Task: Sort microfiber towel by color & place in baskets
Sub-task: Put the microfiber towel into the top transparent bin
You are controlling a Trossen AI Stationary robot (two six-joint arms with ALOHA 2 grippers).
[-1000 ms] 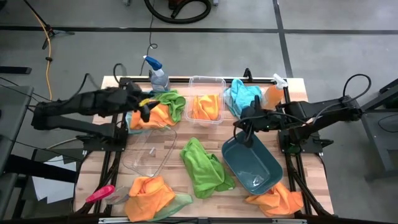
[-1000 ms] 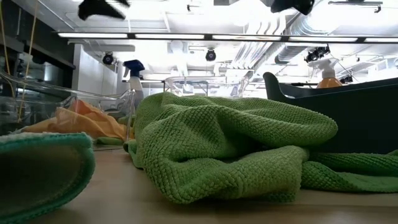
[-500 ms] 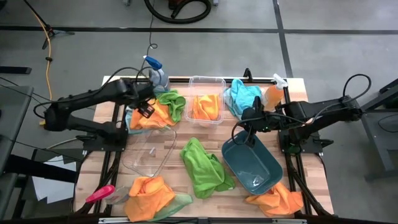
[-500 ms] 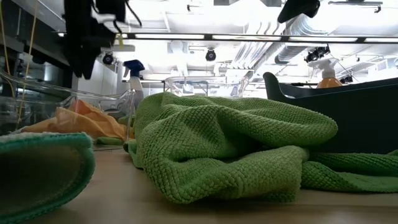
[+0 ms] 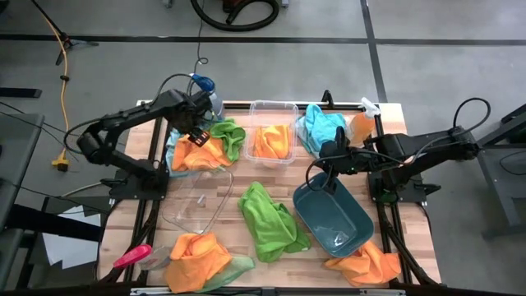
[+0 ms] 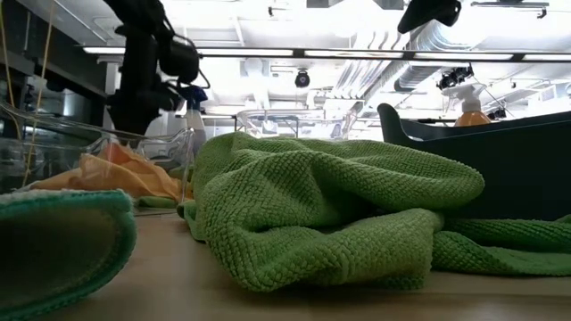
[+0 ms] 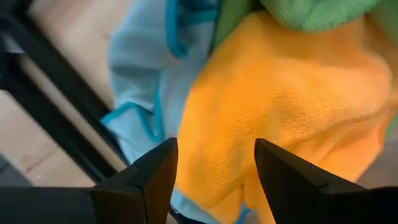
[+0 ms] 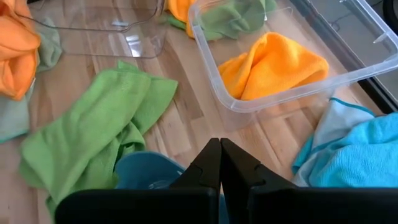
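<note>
My left gripper [image 5: 197, 136] hangs open, pointing down, over a pile at the table's far left. In that pile an orange towel [image 7: 280, 106] lies on a light blue one [image 7: 143, 81], with a green one [image 7: 317, 12] beside it. The fingers [image 7: 163, 171] stand just above the orange towel; I cannot tell whether they touch it. My right gripper [image 8: 219, 163] is shut and empty above the far corner of the dark teal basin [image 5: 345, 226]. The clear deep tub [image 5: 288, 111] holds an orange towel [image 5: 269, 141]. The clear shallow dish [image 5: 197, 201] stands at mid left.
A green towel [image 5: 267, 218] lies at the table's middle. Orange towels lie at the near left [image 5: 197, 255] and near right [image 5: 366, 263], and a blue one [image 5: 320, 127] at the far right. Spray bottles [image 5: 207, 94] [image 5: 362, 122] stand at the far edge. A pink-handled tool [image 5: 131, 256] lies near left.
My left arm has moved. Its gripper has tipped from nearly level to pointing straight down and has sunk toward the orange towel in the far-left pile, staying open. My right arm has kept still.
</note>
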